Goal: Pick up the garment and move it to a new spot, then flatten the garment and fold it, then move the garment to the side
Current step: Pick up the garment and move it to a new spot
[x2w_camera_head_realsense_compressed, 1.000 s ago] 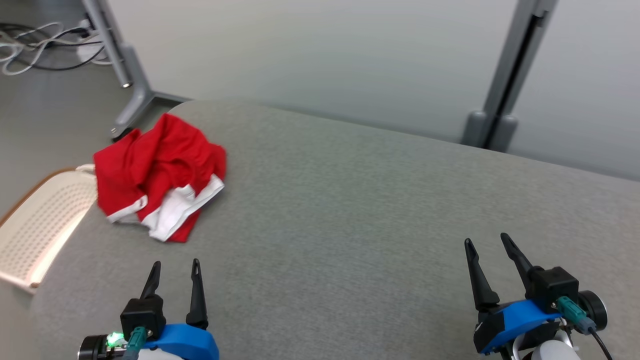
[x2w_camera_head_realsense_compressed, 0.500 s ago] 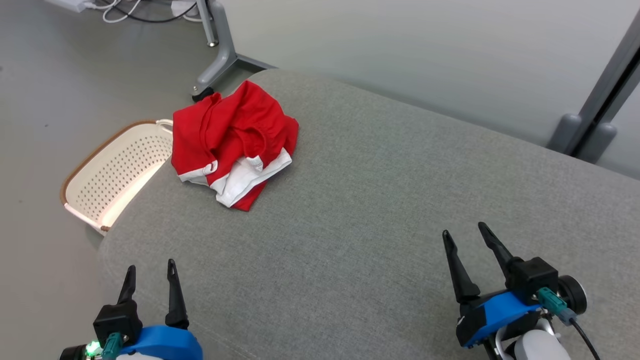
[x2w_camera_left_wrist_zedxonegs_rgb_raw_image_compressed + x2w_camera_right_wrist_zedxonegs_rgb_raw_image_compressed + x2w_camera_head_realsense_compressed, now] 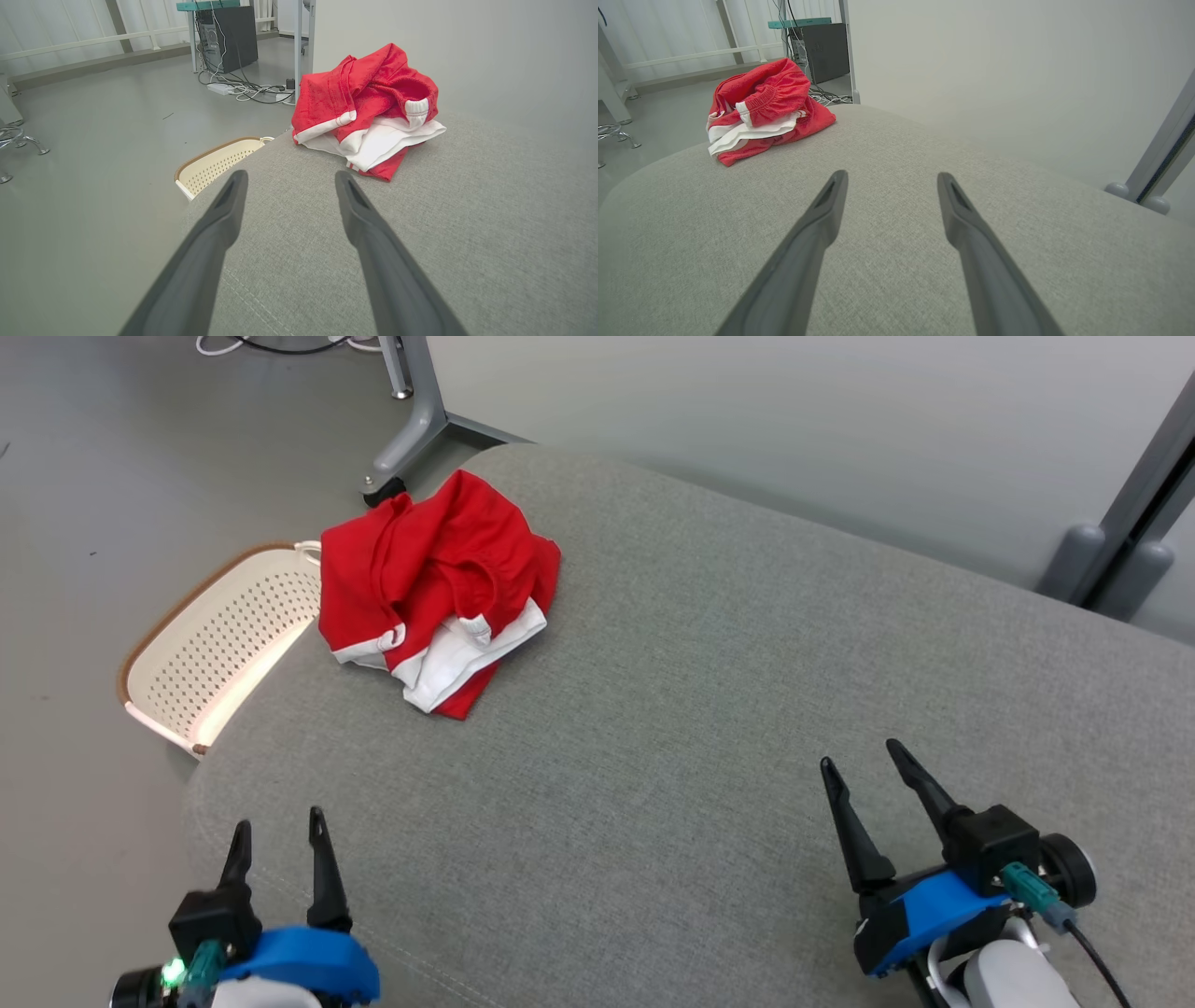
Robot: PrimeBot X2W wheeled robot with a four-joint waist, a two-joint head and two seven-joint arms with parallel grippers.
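- Under both grippers spreads a grey fabric surface (image 3: 728,691).
- A cream perforated basket (image 3: 219,639) sits ahead of the left gripper (image 3: 279,819), beside the surface's edge.
- The red shorts (image 3: 429,560) (white-trimmed, crumpled) lie well ahead of the left gripper and far ahead-left of the right gripper (image 3: 857,750).
- Both grippers are spread wide and empty.

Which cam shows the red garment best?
Head view: from above, the whole garment shows, crumpled on the grey cushion. Left wrist view gives a close, low side-on look; right wrist view a smaller, oblique one.

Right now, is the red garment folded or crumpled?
Crumpled: the red garment lies in a bunched, uneven heap near a corner of the grey cushion.
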